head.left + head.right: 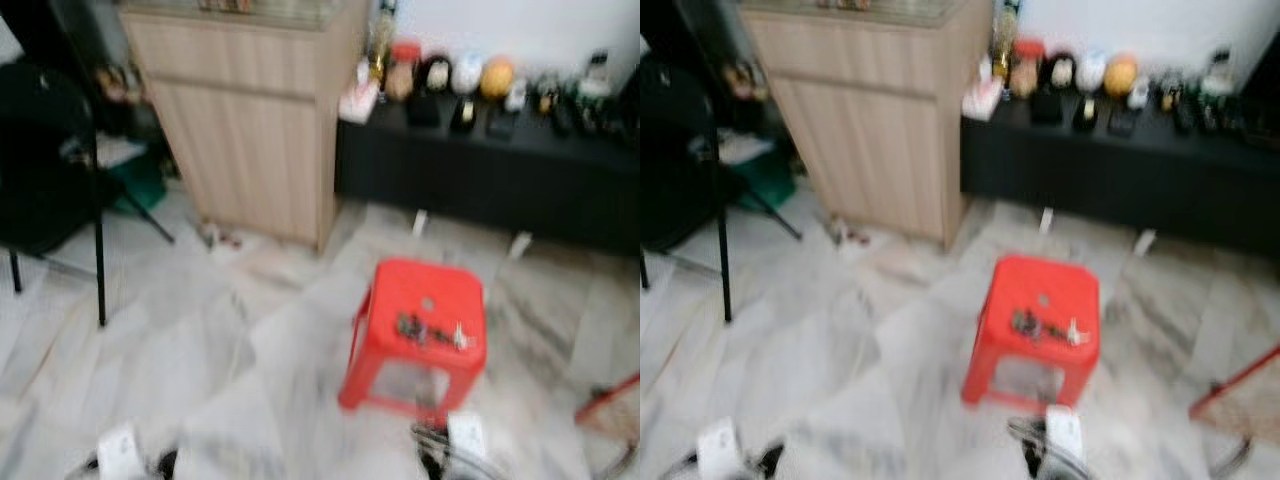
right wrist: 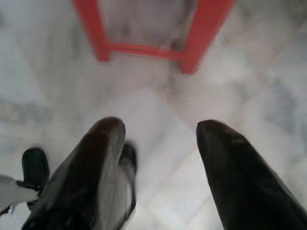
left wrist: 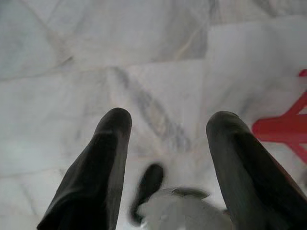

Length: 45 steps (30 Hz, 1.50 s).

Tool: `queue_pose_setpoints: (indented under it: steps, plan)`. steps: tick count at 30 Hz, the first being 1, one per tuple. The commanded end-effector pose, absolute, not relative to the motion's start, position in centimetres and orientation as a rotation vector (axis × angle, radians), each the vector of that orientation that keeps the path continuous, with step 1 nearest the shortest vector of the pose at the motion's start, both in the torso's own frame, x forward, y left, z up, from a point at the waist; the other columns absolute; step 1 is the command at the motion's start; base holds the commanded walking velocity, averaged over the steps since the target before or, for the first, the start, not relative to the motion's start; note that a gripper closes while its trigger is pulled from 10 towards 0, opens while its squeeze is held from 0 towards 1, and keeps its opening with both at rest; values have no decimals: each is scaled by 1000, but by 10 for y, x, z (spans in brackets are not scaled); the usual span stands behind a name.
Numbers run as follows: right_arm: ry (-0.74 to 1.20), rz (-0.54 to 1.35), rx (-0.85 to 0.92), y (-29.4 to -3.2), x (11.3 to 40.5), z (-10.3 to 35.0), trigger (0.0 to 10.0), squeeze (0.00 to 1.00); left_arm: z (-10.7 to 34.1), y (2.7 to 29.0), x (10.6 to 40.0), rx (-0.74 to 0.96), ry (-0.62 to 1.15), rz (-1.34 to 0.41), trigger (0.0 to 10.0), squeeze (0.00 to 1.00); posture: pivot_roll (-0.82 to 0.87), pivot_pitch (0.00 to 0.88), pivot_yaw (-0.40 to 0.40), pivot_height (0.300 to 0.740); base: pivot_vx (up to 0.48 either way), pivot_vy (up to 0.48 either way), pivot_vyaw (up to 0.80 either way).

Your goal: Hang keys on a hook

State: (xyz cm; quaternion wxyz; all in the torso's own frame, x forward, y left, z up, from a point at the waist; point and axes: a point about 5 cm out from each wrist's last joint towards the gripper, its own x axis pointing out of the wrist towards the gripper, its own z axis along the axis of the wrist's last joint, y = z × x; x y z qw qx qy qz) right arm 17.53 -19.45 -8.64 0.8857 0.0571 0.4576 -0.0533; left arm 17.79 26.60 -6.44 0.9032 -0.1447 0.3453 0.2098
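A bunch of keys (image 1: 432, 332) lies on top of a small red plastic stool (image 1: 420, 300) standing on the marble floor ahead of me, slightly to the right. Both arms hang low at the bottom of the eye views. My left gripper (image 3: 169, 127) is open over bare floor tiles, nothing between its fingers. My right gripper (image 2: 160, 132) is open too, pointing down at the floor just short of the red stool (image 2: 144, 28) legs. The eye views are blurred.
A wooden cabinet (image 1: 250, 120) stands at the back left, a low black shelf (image 1: 490, 170) with small ornaments along the back right. A black chair (image 1: 50, 170) is at the far left. A red-framed object (image 1: 610, 405) lies at the right edge.
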Motion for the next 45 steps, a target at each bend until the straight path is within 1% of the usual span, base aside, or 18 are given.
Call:
queue_pose_setpoints:
  steps: [1,8,27,30,33,35,42,45]
  plan:
    - [935,-83,143,-181,181,-85,10000,0,-69,265,170,-284,752,414,10000,0,128,127,-48,740,289,0,0]
    - [924,-85,147,-181,183,-84,10000,0,-70,252,176,-272,751,357,10000,0,126,128,-50,740,281,0,0]
    - [889,-70,159,-177,192,-80,10000,0,-70,247,178,-256,748,330,10000,0,123,133,-50,740,275,0,0]
    - [879,-61,163,-175,195,-78,10000,0,-70,247,178,-252,749,329,10000,0,124,134,-51,740,0,0,0]
    - [870,-41,170,-172,199,-77,10000,0,-70,247,178,-254,748,330,10000,0,125,135,-51,740,0,0,0]
    - [831,-5,167,-167,209,-71,10000,0,-70,246,178,-255,748,329,10000,0,125,137,-51,740,0,0,0]
    - [754,128,73,-159,231,-57,10000,0,-71,245,177,-257,751,323,10000,0,123,142,-53,740,0,0,0]
    - [734,139,63,-159,238,-52,10000,0,-71,244,177,-258,751,319,10000,0,122,143,-53,740,0,0,0]
